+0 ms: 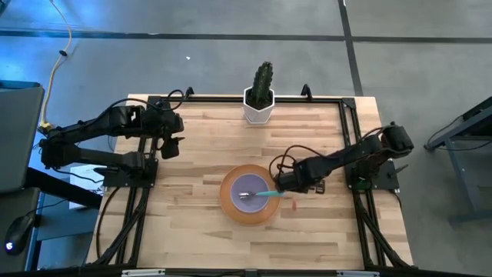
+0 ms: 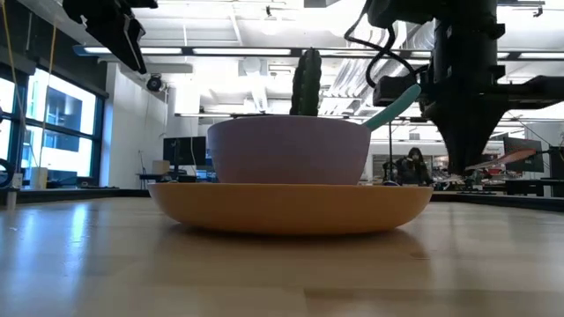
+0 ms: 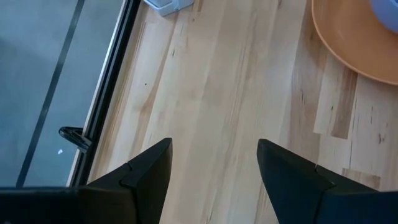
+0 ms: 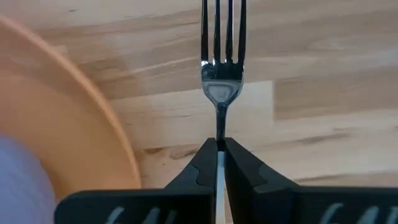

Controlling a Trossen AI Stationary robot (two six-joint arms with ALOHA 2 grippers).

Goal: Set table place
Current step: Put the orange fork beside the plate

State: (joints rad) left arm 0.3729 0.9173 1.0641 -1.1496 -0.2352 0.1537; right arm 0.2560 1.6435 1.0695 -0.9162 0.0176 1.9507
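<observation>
My right gripper [image 4: 219, 163] pinched the fork [image 4: 221, 62] just right of the orange plate [image 1: 231, 206], its long axis running beside the rim, while my left gripper [image 3: 214, 168] hung open, well apart at the far left.

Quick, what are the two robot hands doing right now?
Left gripper: open, holding nothing.
Right gripper: shut on the fork, beside the plate.

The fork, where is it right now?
The fork is pinched in the right gripper, held over the wooden table just off the right side of the orange plate.
</observation>
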